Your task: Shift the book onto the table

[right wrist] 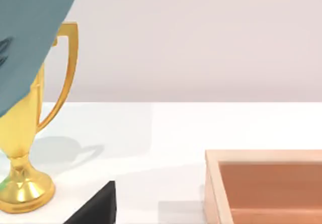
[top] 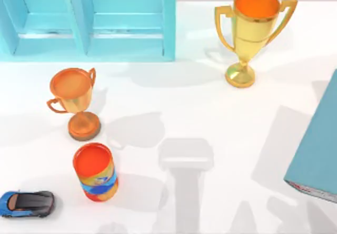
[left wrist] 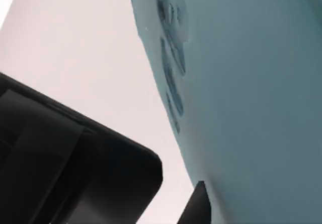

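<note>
Left end effector (left wrist: pixel 198 204) state cannot be told: the left wrist view shows dark hardware and one dark finger tip touching the teal cover of the book (left wrist: pixel 241 93), but not the grip itself. Ordered by size, the white surface (top: pixel 210 113) spans the top view. The turquoise shelf unit (top: pixel 89 21) stands at its far left edge. The book (top: pixel 318 144) appears at the right edge of the top view, tilted, its white page edge facing down toward the near side; it is raised above the surface. The large gold trophy (top: pixel 254 31) stands upright at the far right; in the right wrist view the book (right wrist: pixel 25 38) overlaps this trophy (right wrist: pixel 22 148), and a wooden tray (right wrist: pixel 266 186) lies on the surface nearby. A smaller bronze trophy (top: pixel 76 100) stands at centre left, with the orange can (top: pixel 96 172) just in front of it. A blue toy car (top: pixel 26 203) sits at the near left corner.
</note>
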